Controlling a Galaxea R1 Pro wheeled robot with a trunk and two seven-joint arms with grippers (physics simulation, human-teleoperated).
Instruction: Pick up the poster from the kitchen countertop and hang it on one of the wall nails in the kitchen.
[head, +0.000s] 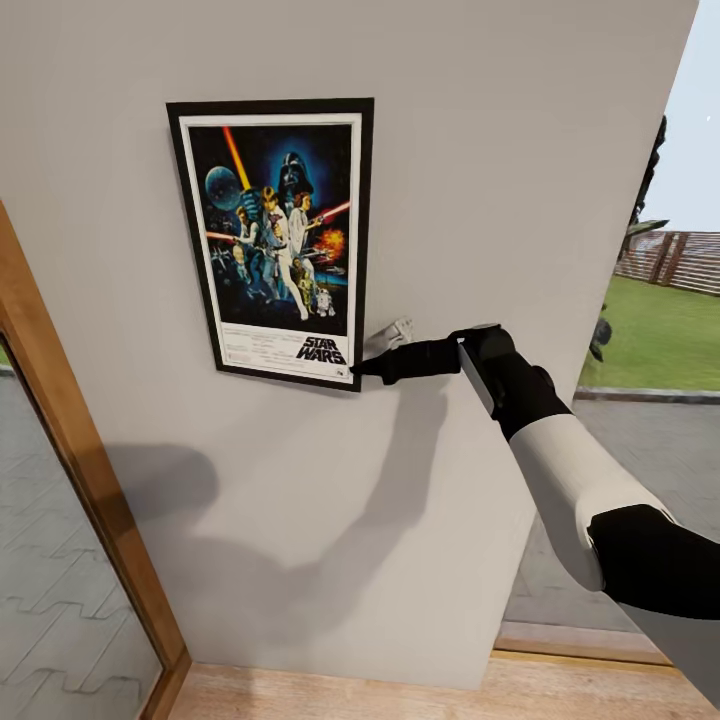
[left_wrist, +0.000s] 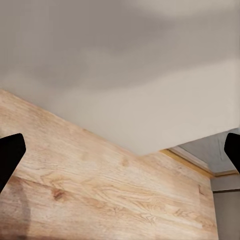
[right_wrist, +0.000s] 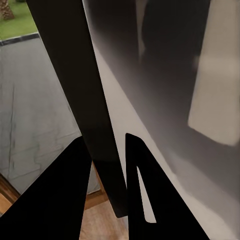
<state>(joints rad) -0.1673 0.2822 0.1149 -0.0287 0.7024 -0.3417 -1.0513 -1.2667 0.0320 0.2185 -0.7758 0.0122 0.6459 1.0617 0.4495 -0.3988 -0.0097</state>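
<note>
Wall (head: 480, 200) first: one grey panel taking most of the head view, with a wood-framed glass door (head: 70, 450) at 9 o'clock and open garden past its edge at 3 o'clock. I'm parked close, wooden floor (head: 350, 695) at 6 o'clock. The poster (head: 275, 240) is off the desk and up against that wall, upright, sitting high at about 11 o'clock from picture centre. I judge the carry finished and the hang nearly so; what's left is confirming it rests on a nail and letting go. I can't see any nail, since the frame would cover it, so I can't tell whether it hangs or is merely pressed flat. Right gripper (head: 362, 370) reaches in from 4 o'clock, its fingers clamped on the poster's lower right corner; the right wrist view shows the thin black frame edge (right_wrist: 85, 100) running between the two dark fingers (right_wrist: 55, 200). A small pale fitting (head: 392, 335) sits just above the gripper; I can't make out what it is. Left gripper (left_wrist: 120, 152) hangs low facing floor and wall base, fingers spread wide apart, holding nothing. Count: one wall panel, one door, one poster, two grippers, nails seen zero.
</note>
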